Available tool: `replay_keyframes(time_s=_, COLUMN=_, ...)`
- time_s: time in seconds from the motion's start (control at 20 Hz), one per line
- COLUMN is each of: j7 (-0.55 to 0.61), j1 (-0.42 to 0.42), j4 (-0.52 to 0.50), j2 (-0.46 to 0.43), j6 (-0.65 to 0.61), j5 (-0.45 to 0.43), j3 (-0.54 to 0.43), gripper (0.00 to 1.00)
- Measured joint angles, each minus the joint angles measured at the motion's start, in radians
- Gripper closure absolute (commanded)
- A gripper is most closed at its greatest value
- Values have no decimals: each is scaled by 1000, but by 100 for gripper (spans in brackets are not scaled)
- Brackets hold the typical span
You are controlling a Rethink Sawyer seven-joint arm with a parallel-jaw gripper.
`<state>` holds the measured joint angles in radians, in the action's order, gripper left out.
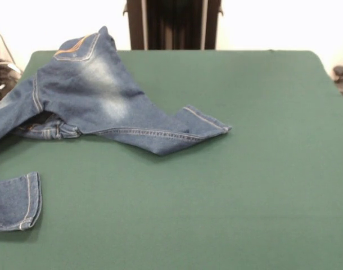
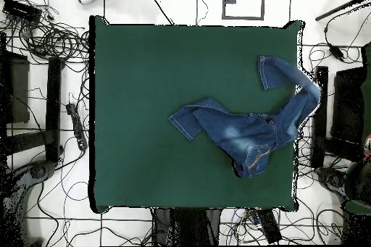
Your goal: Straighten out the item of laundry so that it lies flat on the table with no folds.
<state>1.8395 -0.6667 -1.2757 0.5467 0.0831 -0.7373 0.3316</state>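
Jeans: the small blue denim jeans (image 2: pixel 246 130) sit crumpled toward one side of the green table (image 2: pixel 145 99), pushed against that side edge.
Lie of the garment: in the overhead view one leg (image 2: pixel 197 119) points in toward the table's middle; the other leg (image 2: pixel 288 85) arcs out past the side edge, then back on, its cuff (image 1: pixel 17 201) flat on the felt.
Waistband: the gathered waist (image 1: pixel 79 46) with orange stitching sits nearest the robot's side of the table, bunched and partly raised.
Folds: the inner leg's cuff (image 1: pixel 208 122) is turned over itself; the seat is humped, not flat.
Gripper: in neither view; whether its fingers are spread or pressed together cannot be told. Only the dark pedestal (image 1: pixel 174 22) shows at the table's edge.
Key relation: judged from the pedestal, the jeans lie off to one side of the base, long axis roughly across the table.
Next move, as a judgement: the arm probably has to reach sideways and draw the overhanging leg inward.
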Motion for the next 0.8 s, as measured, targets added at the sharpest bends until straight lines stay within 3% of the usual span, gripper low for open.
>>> replay_keyframes(time_s=0.1, j7=0, j1=-27, j4=-7, j2=16, j6=0, j5=1, j3=-30, gripper=0)
replay_keyframes(time_s=0.4, j7=0, j1=-222, j4=-31, j2=103, j6=7, j5=22, j3=-150, gripper=0)
replay_keyframes(time_s=0.8, j7=0, j1=-217, j4=-36, j2=124, j6=45, j5=103, j3=-72, gripper=0)
